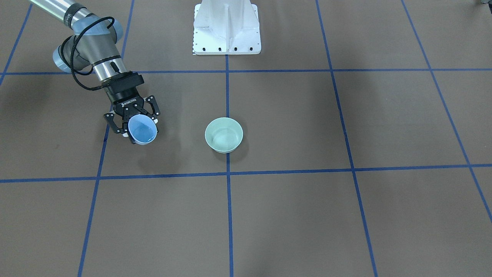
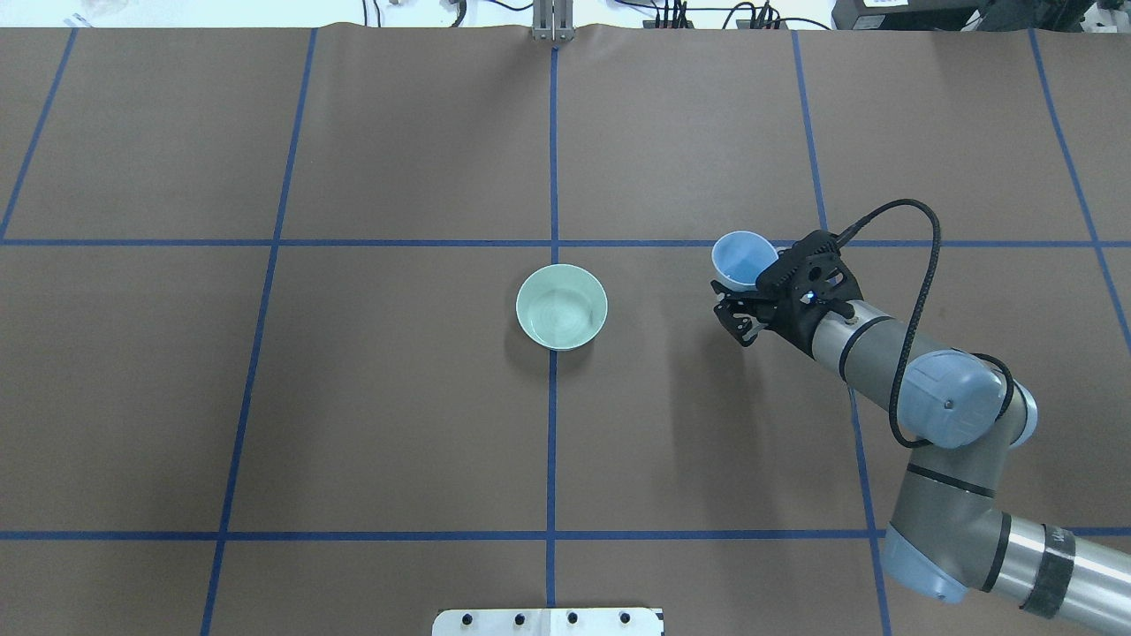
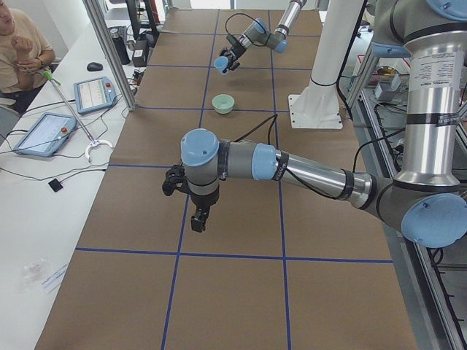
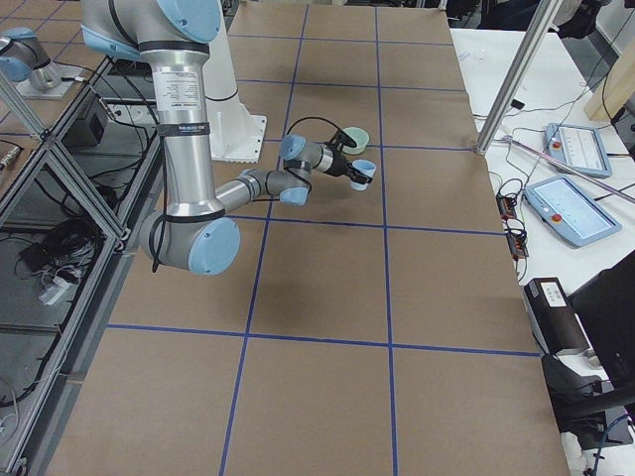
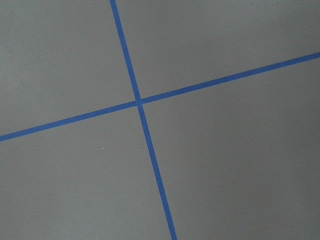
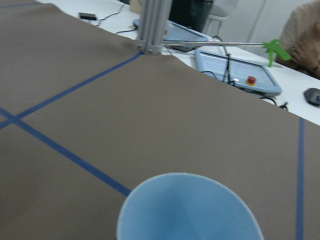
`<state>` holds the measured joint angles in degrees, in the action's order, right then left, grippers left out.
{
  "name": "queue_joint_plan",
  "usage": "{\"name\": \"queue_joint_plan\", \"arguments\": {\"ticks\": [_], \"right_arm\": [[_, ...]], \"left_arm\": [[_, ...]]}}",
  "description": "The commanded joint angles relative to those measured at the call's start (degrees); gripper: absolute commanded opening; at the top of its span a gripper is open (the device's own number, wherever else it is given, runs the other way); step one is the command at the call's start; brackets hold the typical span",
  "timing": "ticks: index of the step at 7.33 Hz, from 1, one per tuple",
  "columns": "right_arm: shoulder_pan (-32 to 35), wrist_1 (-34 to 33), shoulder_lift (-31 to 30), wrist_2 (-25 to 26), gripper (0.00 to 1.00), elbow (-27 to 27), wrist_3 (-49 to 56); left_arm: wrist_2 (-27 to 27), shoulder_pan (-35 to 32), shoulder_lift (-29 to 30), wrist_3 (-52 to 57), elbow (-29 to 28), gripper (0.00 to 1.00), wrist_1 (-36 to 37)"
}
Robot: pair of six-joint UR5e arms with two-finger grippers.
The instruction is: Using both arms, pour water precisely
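Note:
My right gripper [image 1: 135, 124] is shut on a light blue cup [image 1: 142, 130] and holds it tilted above the table, to the right of the pale green bowl [image 2: 562, 307] from behind the robot. The cup [image 2: 742, 258] fills the bottom of the right wrist view [image 6: 190, 210]. Faint ripples of water [image 2: 557, 314] show in the bowl; I cannot tell if the cup holds any. My left gripper [image 3: 198, 219] shows only in the exterior left view, high over bare table, and I cannot tell whether it is open or shut. The left wrist view shows only table and tape lines.
The white pedestal [image 1: 226, 29] stands at the robot's edge behind the bowl. Blue tape lines [image 5: 140, 102] grid the brown table. A side bench with control tablets [image 3: 91, 91] and a seated operator [image 3: 18, 44] lies beyond the far edge.

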<state>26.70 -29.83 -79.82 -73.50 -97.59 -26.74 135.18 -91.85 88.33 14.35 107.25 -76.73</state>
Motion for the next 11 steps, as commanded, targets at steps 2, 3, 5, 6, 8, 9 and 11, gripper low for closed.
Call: {"name": "queue_joint_plan", "arguments": {"ticks": [2, 3, 5, 6, 8, 9, 11], "right_arm": [[0.5, -0.5, 5.3, -13.9, 0.0, 0.3, 7.9], [1.2, -4.8, 7.9, -18.0, 0.0, 0.5, 8.2], [1.2, -17.7, 14.2, -20.7, 0.0, 0.4, 8.2], [1.2, -22.8, 15.7, -20.7, 0.0, 0.2, 8.2], [1.2, -30.4, 17.4, -20.7, 0.0, 0.1, 8.2], [1.2, -35.3, 18.7, -20.8, 0.0, -0.2, 8.2], [1.2, -45.6, 22.1, -21.0, 0.0, -0.3, 7.9]], "left_arm": [[0.0, 0.0, 0.0, -0.3, -0.3, 1.0, 0.0], [0.1, 0.0, -0.1, -0.3, -0.4, 1.0, 0.1], [0.1, 0.0, -1.0, -0.3, -0.4, 1.0, 0.1], [0.1, 0.0, -1.2, -0.3, -0.4, 1.0, 0.1], [0.1, 0.0, -1.2, -0.3, -0.5, 1.0, 0.1], [0.1, 0.0, -1.2, -0.3, -0.5, 1.0, 0.1], [0.1, 0.0, -1.2, -0.3, -0.6, 1.0, 0.1]]}}
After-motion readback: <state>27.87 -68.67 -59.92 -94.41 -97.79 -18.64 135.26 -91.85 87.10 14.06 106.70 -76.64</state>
